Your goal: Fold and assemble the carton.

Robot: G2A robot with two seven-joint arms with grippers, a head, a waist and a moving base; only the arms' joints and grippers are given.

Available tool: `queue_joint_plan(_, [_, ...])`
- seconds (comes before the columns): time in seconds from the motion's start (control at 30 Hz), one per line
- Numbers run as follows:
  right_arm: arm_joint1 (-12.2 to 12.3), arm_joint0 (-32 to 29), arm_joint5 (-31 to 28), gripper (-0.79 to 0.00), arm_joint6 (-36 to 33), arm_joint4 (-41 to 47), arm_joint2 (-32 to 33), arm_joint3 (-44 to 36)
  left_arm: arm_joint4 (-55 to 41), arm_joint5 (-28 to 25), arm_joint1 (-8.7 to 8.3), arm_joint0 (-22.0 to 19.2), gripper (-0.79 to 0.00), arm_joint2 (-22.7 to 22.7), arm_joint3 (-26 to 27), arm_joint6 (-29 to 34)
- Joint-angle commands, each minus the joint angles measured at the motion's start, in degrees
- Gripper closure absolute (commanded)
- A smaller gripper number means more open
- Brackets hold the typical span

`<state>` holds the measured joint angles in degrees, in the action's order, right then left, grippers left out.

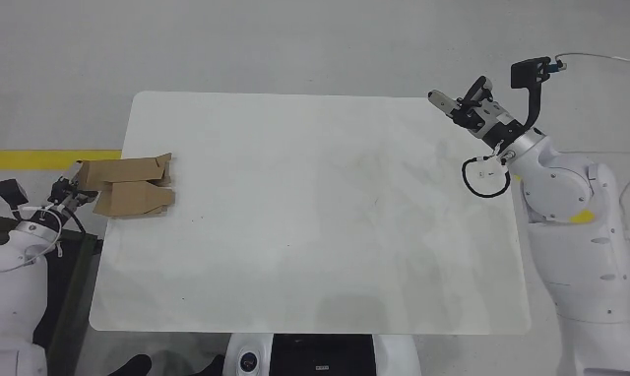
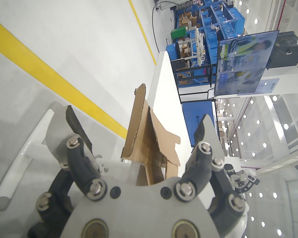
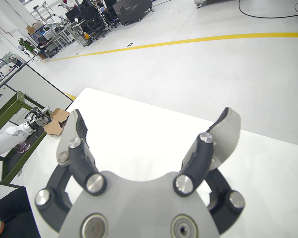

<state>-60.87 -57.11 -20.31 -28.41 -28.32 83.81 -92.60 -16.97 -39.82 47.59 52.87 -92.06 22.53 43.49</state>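
Left hand [image 2: 137, 118] hangs released at the left edge of the white rounded tabletop [image 1: 315, 238], fingers spread either side of the partly folded brown corrugated-cardboard carton [image 1: 133, 186]; the carton's near end juts past that edge into the gap, its length running straight ahead toward the tabletop's middle; right hand [image 3: 151, 115], also released, sits near the far right corner, well apart; the left is nearer, so closing it looks the likely move.

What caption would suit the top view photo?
Brown corrugated cardboard carton overhangs the white table's edge at the open left gripper; the open right gripper hovers near the opposite far corner.
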Motion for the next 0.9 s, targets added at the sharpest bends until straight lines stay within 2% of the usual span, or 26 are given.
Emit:
queue_joint_plan(0.0, [0.0, 0.0, 0.0, -0.785, 0.0, 0.0, 0.0, 0.0, 0.12, 0.28, 0.0, 0.16, -0.148, 0.08, 0.03, 0.36])
queue_joint_plan(0.03, [0.0, 0.0, 0.0, -0.785, 0.0, 0.0, 0.0, 0.0, -0.03, 0.45, 0.03, 0.19, -0.006, 0.08, 0.03, 0.5])
queue_joint_plan(0.07, [0.0, 0.0, 0.0, -0.785, 0.0, 0.0, 0.0, 0.0, -0.11, 0.57, 0.06, 0.22, 0.0, 0.1, 0.04, 0.6])
queue_joint_plan(0.47, [0.0, 0.0, 0.0, -0.785, 0.0, 0.0, 0.0, 0.0, -3.05, -0.01, -0.16, -0.16, 0.0, -1.12, 0.46, 3.64])
queue_joint_plan(0.7, [0.0, 0.0, 0.0, -0.785, 0.0, 0.0, 0.0, 0.0, -5.91, -3.15, -1.49, -1.24, 0.0, -3.95, 2.35, 6.88])
queue_joint_plan(0.87, [0.0, 0.0, 0.0, -0.785, 0.0, 0.0, 0.0, 0.0, -7.55, -4.55, -2.4, -3.28, 0.0, -5.68, 5.88, 9.23])
